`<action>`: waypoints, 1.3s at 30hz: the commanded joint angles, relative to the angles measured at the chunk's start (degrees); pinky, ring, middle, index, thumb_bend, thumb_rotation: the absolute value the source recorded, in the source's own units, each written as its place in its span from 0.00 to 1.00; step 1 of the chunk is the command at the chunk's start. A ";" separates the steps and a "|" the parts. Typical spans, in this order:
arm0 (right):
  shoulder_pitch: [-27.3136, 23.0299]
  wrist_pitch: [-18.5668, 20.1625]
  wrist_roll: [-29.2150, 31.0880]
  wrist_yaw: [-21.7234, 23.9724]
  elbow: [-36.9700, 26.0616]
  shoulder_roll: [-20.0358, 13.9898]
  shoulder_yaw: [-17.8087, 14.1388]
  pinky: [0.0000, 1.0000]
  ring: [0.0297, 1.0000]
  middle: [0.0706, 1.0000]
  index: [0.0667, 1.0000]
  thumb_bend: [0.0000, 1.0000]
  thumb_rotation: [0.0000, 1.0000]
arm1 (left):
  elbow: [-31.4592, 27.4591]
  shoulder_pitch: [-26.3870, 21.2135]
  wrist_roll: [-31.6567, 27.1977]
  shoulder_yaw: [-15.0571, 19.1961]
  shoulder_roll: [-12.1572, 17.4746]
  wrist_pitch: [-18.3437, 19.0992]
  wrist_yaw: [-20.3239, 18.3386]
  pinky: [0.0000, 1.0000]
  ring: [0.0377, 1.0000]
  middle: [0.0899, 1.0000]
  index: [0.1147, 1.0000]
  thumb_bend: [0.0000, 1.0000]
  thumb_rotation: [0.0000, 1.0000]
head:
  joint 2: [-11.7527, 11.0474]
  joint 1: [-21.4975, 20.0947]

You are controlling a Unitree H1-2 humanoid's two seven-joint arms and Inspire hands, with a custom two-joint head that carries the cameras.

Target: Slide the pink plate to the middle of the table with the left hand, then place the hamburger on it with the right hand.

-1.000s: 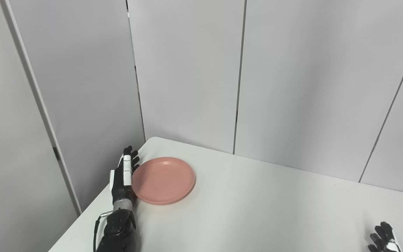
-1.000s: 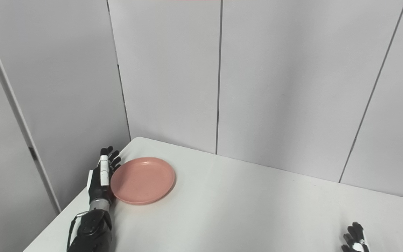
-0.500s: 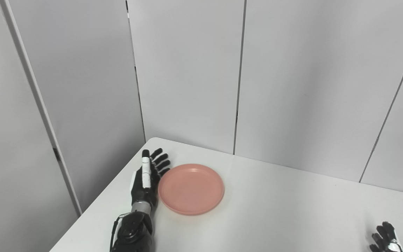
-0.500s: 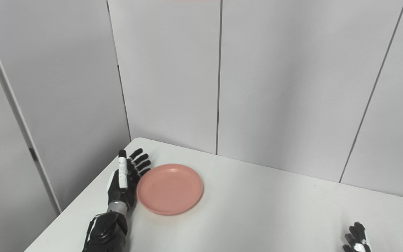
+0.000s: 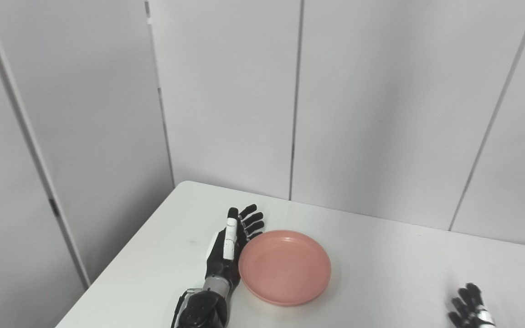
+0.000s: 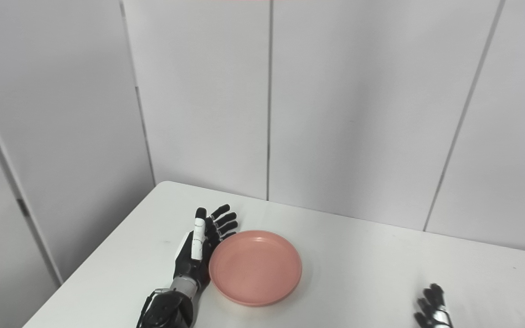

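The pink plate (image 5: 285, 267) lies empty on the white table (image 5: 394, 255), left of the table's middle; it also shows in the right eye view (image 6: 255, 268). My left hand (image 5: 230, 246) is open, fingers straight and apart, its palm side against the plate's left rim. My right hand (image 5: 471, 310) sits at the bottom right edge, fingers apart, holding nothing; only its fingertips show. No hamburger is in view.
Grey wall panels (image 5: 372, 100) stand right behind the table's far edge. The table's left edge (image 5: 121, 269) runs diagonally down to the bottom left.
My left hand has pushed the plate to the right across the table, away from the left corner. The camera has also turned a little. The right hand has stayed in place.
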 commanded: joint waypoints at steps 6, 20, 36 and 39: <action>0.12 1.78 0.78 0.41 -3.74 0.21 1.01 1.00 1.00 1.00 1.00 0.43 0.97 | 1.16 2.13 -0.44 -1.76 -3.38 4.68 -2.08 0.82 0.84 0.81 0.80 0.90 1.00 | 1.52 -5.40; -0.56 2.66 -4.22 -2.96 -4.07 3.44 3.77 1.00 1.00 1.00 1.00 0.46 0.89 | -2.62 7.00 1.98 -5.61 -6.83 2.05 -4.57 0.83 0.86 0.83 0.81 0.90 1.00 | 5.19 -16.54; -0.86 2.51 -8.81 -4.58 -4.89 4.33 5.04 1.00 1.00 1.00 1.00 0.56 0.97 | -10.51 10.74 3.75 -9.34 -9.70 5.54 -4.05 0.87 0.87 0.86 0.84 0.87 1.00 | 8.65 -21.41; -1.20 1.80 -8.76 -4.89 -4.84 4.36 4.48 1.00 1.00 1.00 1.00 0.57 0.94 | -11.26 11.38 3.58 -9.60 -10.36 6.09 -3.94 0.90 0.90 0.88 0.87 0.87 1.00 | 8.63 -21.33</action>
